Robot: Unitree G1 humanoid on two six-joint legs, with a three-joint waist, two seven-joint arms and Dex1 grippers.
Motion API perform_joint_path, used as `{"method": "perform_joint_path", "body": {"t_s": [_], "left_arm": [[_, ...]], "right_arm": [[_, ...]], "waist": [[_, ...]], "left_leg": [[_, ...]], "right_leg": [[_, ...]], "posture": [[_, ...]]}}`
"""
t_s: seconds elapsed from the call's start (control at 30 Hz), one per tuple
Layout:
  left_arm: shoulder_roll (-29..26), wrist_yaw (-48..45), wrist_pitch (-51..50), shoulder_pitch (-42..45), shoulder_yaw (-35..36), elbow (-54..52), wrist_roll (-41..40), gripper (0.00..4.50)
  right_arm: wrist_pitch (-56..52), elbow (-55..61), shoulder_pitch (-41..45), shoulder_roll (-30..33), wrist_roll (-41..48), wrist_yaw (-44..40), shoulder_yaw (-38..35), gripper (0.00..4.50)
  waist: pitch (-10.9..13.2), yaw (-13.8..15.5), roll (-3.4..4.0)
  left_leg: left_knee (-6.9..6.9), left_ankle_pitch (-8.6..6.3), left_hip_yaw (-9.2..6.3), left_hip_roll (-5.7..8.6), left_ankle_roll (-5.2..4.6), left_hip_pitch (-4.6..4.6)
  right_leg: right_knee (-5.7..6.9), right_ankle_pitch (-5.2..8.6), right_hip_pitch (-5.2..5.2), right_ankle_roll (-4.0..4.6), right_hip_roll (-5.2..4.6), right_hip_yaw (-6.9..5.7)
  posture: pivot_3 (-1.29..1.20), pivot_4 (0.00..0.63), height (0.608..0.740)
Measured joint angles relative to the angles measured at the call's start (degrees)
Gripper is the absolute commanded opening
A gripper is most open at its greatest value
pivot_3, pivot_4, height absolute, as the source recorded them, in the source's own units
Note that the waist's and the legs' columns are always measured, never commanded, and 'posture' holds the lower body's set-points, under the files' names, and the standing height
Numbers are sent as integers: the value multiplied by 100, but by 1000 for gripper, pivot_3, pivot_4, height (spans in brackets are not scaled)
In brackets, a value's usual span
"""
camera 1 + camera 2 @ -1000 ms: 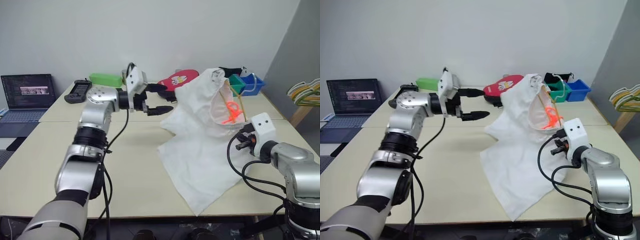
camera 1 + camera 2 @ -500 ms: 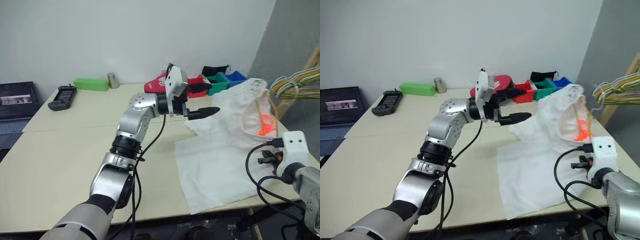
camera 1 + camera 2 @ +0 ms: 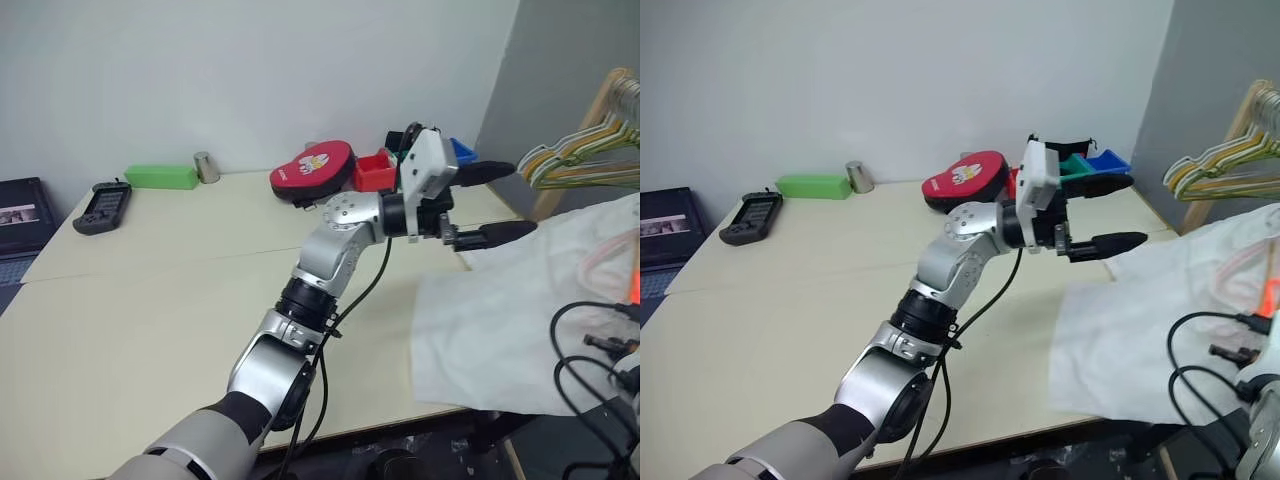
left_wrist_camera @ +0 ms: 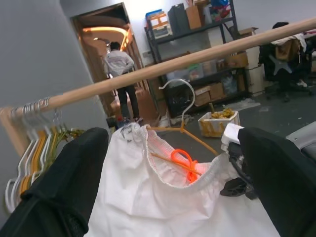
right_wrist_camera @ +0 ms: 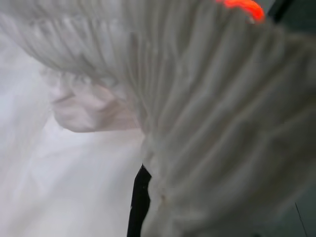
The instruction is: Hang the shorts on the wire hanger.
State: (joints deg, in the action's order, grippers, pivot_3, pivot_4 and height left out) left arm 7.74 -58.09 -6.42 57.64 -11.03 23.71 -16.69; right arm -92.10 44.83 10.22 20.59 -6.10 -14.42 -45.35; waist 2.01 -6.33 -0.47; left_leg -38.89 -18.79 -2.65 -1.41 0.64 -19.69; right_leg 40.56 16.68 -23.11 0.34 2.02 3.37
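The left arm (image 3: 320, 255) has silver metal segments with black joint rings. A black cable (image 3: 350, 300) runs along it. The left claw (image 3: 497, 200) has a white box and two black fingers (image 3: 505, 231).

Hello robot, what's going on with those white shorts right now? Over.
Left pincer open, empty, beside the shorts. Right pincer shut on the shorts' waistband. Wire hanger inside the waistband, hook up. Wooden rail above; nothing blocking.
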Motion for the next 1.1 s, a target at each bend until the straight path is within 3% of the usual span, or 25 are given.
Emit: {"method": "perform_joint_path", "body": {"t_s": [0.23,0.5,0.9,1.1], "left_arm": [[70,569,471,291,-90,621,117,4486],[89,828,695,487,-120,782,41,4486],[110,995,816,743,-153,993,-51,4486],[113,1014,816,791,-199,994,-57,4486]], "right_arm": [[270,-1406,889,818,-166,417,-312,0],[645,-2216,1350,1197,-160,589,-483,0],[1008,-3495,2413,1361,-146,1186,-1665,0],[661,-3478,2814,1191,-143,1382,-1977,0]], "waist": [[-13,-27,28],[-13,-23,34],[-8,-16,55],[-8,-12,68]], "left_leg": [[14,-2,-5,9,-3,12],[16,-2,-1,11,-2,12],[20,-2,30,12,-2,16],[23,-2,34,12,-2,18]], "right_leg": [[-7,2,-1,-3,9,32],[-15,2,-1,-6,10,43],[-23,0,-2,-12,10,71],[-25,0,-3,-16,11,76]], "posture": [[-139,0,740],[-132,0,740],[-118,0,740],[-110,0,740]]}}
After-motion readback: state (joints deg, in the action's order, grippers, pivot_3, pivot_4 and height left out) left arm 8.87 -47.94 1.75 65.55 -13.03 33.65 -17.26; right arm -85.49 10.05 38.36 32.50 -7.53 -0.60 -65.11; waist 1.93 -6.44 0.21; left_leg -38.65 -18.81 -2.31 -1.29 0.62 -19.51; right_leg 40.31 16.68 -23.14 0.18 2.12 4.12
